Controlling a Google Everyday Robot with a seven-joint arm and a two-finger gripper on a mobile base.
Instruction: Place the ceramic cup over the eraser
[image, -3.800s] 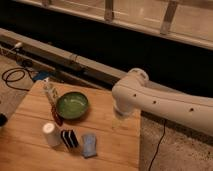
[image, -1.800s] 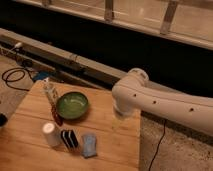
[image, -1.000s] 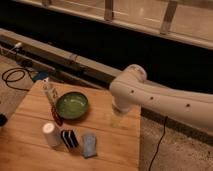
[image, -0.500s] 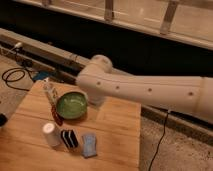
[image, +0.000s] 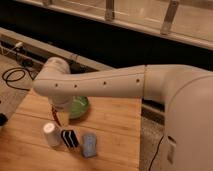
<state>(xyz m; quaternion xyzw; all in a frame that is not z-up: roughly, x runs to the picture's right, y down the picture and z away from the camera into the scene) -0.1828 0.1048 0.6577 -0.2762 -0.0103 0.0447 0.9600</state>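
Wooden plank tabletop, dim warm light. Grey speckled floor to the left, with a coiled black cable on it. Behind, a pale low ledge runs diagonally. Dark wall panel above that. Pale railing with upright posts along the top.

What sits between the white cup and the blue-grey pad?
The black striped eraser, as the camera view shows. The tool hangs under the arm, just behind the cup and eraser.

the end effector hangs, jaws apart, beside the green bowl above the desk. the ceramic cup stands just beside the eraser.
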